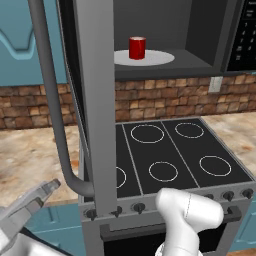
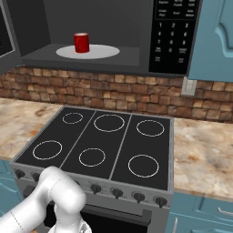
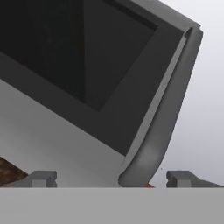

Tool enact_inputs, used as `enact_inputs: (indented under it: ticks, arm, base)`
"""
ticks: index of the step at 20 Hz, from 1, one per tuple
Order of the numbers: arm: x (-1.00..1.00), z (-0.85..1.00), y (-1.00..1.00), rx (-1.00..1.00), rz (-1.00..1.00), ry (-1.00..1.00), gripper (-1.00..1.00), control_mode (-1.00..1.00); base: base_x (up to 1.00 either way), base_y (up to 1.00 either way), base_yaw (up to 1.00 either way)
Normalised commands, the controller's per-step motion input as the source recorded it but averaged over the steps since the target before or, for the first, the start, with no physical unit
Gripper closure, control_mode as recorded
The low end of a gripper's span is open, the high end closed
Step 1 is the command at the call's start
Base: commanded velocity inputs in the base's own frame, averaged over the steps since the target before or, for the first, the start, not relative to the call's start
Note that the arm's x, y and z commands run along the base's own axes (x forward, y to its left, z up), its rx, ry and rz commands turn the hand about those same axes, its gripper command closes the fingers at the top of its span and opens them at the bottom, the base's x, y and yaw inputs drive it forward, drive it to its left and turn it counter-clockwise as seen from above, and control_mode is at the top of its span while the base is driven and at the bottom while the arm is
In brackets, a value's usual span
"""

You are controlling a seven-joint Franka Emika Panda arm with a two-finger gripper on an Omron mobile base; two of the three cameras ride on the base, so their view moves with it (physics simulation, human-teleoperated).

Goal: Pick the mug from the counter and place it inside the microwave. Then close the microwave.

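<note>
A brick-backed kitchen with a black stovetop [image 2: 98, 145] set in a tan counter [image 2: 205, 154], above which the red mug [image 2: 81, 43] stands on the white plate [image 2: 98, 52] inside the microwave [image 2: 175, 36], its door [image 1: 95, 100] swung open, the gripper [image 3: 111, 178] spread wide short of the door handle's [image 3: 168, 109] lower end.

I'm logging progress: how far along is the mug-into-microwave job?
Done: the small glossy red mug stands on the white round plate inside the black-and-grey microwave. In hand: the open gripper faces the grey door's curved bar handle, not gripping it. Left: closing the door.
</note>
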Motion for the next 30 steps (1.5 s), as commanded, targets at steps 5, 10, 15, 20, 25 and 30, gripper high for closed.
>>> enact_inputs:
  ticks: [5,10,15,20,25,30]
  arm:
    - [0.32,0.05,-0.03,0.0,0.0,0.08,-1.0,-1.0]
    - [0.06,0.16,-0.27,0.02,0.0,0.15,-1.0,-1.0]
    - [0.06,0.25,-0.36,0.03,0.0,0.15,-1.0,-1.0]
    - [0.21,0.2,-0.4,0.0,0.0,0.21,-1.0,-1.0]
    - [0.07,0.13,-0.45,0.0,0.0,0.24,-1.0,-1.0]
    - [0.06,0.08,-0.44,0.0,0.0,0.27,-1.0,-1.0]
  base:
    - [0.0,0.0,0.0]
    - [0.0,0.0,0.0]
    - [0.0,0.0,0.0]
    - [0.0,0.0,0.0]
    - [0.0,0.0,0.0]
    - [0.0,0.0,0.0]
